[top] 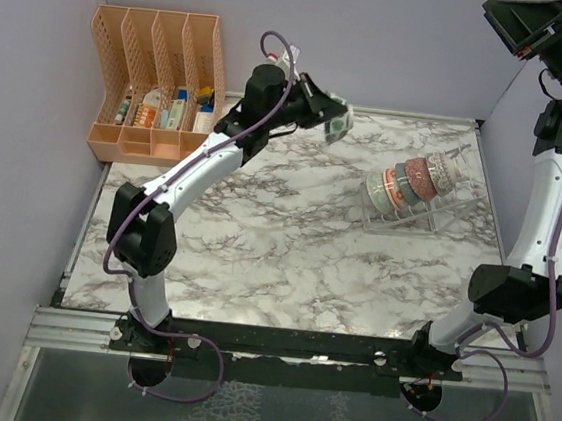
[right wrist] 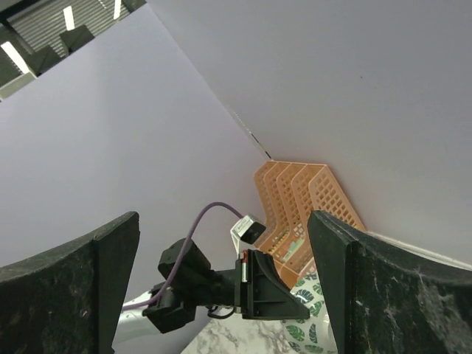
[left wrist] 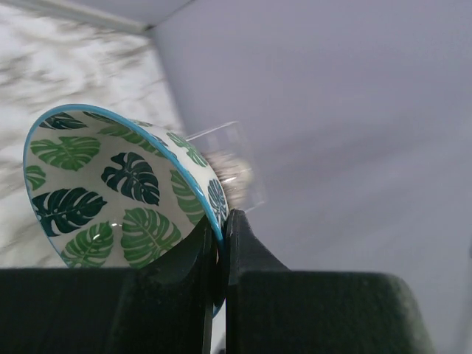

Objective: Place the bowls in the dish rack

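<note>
Left claw, top view: left claw [top: 333, 116] holds green-leaf bowl [top: 339, 125] aloft over marble surface [top: 277, 245].
Dish rack: clear dish rack [top: 431, 219] well right, racked bowls [top: 409, 184] on edge inside.
Left wrist: jaws clamp the bowl's rim.
Right wrist: right claw [right wrist: 223, 221] spread wide, holding nothing.

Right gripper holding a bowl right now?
No, the right wrist view shows the right gripper wide open and empty; the green-leaf bowl is pinched in the left gripper.
</note>
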Action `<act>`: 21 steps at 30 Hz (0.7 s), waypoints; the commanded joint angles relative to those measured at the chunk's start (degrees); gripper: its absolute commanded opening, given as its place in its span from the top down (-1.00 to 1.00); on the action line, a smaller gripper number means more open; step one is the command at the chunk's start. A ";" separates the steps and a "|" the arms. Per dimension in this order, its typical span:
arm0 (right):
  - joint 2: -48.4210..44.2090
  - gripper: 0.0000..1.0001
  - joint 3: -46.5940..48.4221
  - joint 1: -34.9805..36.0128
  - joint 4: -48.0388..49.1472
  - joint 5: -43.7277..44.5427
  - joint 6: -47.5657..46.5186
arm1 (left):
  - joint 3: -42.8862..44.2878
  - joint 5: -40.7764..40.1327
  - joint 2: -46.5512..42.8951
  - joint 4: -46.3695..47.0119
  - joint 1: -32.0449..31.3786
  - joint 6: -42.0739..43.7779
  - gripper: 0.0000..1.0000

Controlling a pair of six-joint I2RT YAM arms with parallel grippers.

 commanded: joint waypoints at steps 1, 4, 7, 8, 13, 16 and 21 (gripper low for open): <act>1.16 -0.92 0.88 -0.39 8.77 0.45 7.70 | 6.40 7.44 4.93 27.59 -2.07 -23.89 1.00; 1.02 -0.92 1.01 -0.39 9.26 0.28 7.84 | 9.77 6.24 11.04 38.61 -3.89 -33.27 1.00; 0.61 -0.92 0.24 -0.39 9.81 0.03 7.93 | 18.08 5.43 17.94 43.92 -6.44 -39.99 1.00; 0.50 -0.92 -0.15 -0.39 10.07 -0.11 8.03 | 21.64 5.18 20.62 44.72 -7.37 -42.03 1.00; -0.15 -0.92 -1.49 -0.47 10.85 -0.75 8.29 | 35.46 3.14 31.70 46.04 -11.88 -50.48 1.00; -0.36 -0.92 -2.11 -0.48 11.14 -1.16 8.29 | 38.38 2.18 34.82 45.54 -13.96 -53.17 1.00; -0.78 -0.92 -3.58 -0.85 12.17 -2.04 8.47 | 38.56 0.50 37.01 45.33 -15.73 -56.41 1.00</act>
